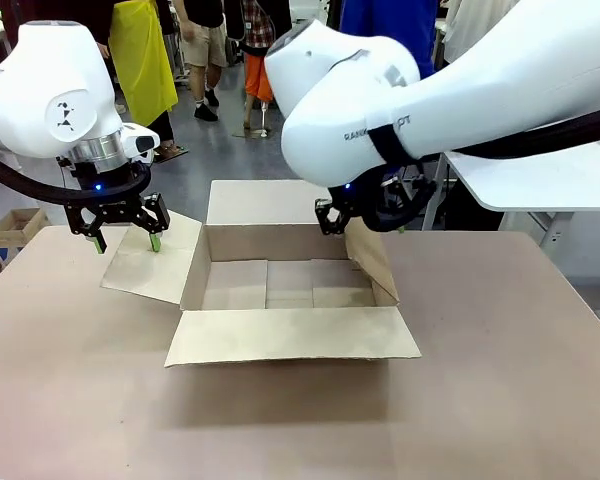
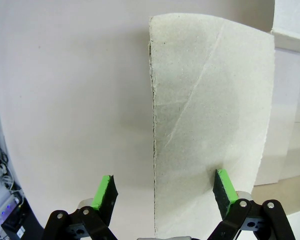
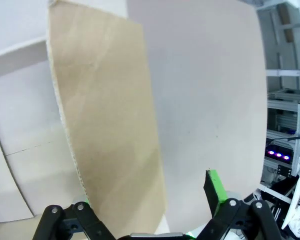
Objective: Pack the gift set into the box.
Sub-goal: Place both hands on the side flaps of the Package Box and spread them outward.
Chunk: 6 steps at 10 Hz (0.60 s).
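Four flaps of the box [image 1: 290, 285] are spread open. It sits mid-table [image 1: 500, 380], between the two grippers.

Left gripper [image 1: 128, 242]: jaws wide apart, holding nothing. It hangs over the outer corner of the left flap [image 1: 150, 265]. In the left wrist view the flap's edge runs up between the pads [image 2: 106, 192], so one pad is over bare table and the other over cardboard. Wrist points straight down.

Right gripper [image 1: 365, 222]: jaws also spread, nothing clamped. It is at the top edge of the right flap [image 1: 372, 262], which stands tilted up rather than flat. In the right wrist view this flap covers one finger, and the other pad [image 3: 215, 192] is clear over the table. Can't tell if the hidden finger touches the cardboard. The right arm's bulky joint hangs over the box's far right corner.

Beyond the jaws: people [image 1: 210, 40] walking behind, a small carton [image 1: 15, 225] past the left gripper, and a lit rack [image 3: 282, 150] beside the right one.
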Available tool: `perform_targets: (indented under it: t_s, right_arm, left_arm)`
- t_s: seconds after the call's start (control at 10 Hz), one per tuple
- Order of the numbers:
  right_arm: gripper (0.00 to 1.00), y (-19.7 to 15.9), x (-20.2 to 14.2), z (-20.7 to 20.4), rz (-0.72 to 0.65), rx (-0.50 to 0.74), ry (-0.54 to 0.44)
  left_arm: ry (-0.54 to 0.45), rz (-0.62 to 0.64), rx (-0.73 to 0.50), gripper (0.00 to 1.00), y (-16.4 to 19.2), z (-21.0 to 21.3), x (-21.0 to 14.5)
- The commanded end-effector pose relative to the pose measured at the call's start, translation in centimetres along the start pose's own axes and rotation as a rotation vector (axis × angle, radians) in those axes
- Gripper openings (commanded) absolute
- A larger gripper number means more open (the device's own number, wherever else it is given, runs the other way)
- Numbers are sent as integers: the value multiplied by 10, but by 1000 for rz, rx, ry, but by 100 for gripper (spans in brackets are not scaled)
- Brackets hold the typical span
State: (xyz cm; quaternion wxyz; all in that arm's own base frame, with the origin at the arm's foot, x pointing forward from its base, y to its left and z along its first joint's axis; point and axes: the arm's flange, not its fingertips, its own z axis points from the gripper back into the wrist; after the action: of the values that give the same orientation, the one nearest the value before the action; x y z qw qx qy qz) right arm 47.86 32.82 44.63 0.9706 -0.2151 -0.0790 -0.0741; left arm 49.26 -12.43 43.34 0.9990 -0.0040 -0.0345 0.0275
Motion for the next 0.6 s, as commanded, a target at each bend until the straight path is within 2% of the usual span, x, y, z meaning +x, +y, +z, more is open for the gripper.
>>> perform_targets:
  t_s: [0.0,0.2,0.5]
  right_arm:
    - [100,-32,-2,5,-56,-9,5]
    - [100,-75,-5,5,-79,54,25]
    - [100,-127,-8,-29,-107,187,82]
  left_arm:
    - [-2,9,18,100,1,1,-1]
    - [-2,9,18,100,1,1,-1]
    - [-2,9,18,100,1,1,-1]
